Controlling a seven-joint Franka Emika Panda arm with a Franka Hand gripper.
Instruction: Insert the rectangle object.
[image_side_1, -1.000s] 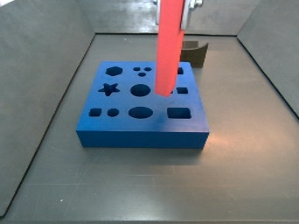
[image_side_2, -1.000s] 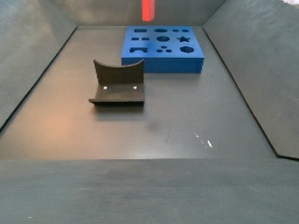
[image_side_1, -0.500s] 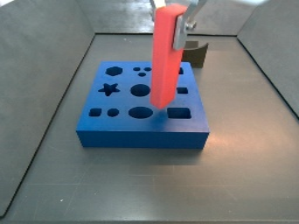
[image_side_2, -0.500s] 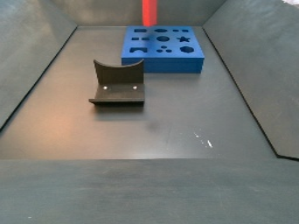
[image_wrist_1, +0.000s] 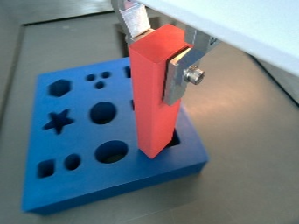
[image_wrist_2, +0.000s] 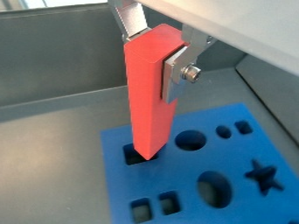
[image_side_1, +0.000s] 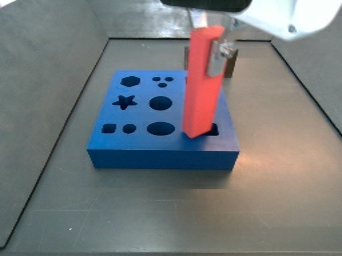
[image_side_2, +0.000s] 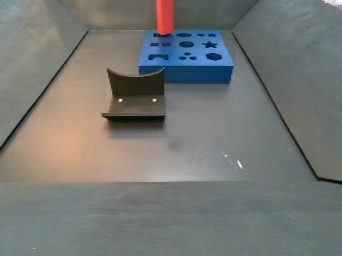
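Note:
The rectangle object is a long bright red bar (image_wrist_1: 156, 96), held upright by my gripper (image_wrist_1: 162, 52), which is shut on its upper part. Silver fingers (image_wrist_1: 180, 77) press on opposite faces; both wrist views show this (image_wrist_2: 152, 87). The bar's lower end is just above a rectangular hole near a corner of the blue block (image_wrist_1: 117, 188) with shaped holes. In a side view the bar (image_side_1: 203, 80) leans slightly, with its tip just above the block's (image_side_1: 160, 155) near right hole under the gripper (image_side_1: 214, 48). In a side view (image_side_2: 163, 14) only the bar's lower part shows, above the block (image_side_2: 194, 75).
The dark fixture (image_side_2: 134, 95) stands on the floor apart from the block, and shows behind the gripper in a side view (image_side_1: 231, 64). Grey walls enclose the floor on all sides. The block's other holes include a star, circles and ovals.
The gripper has carried the bar from above the block's middle holes towards the corner rectangular hole and lowered it, so its tip is now just above that hole.

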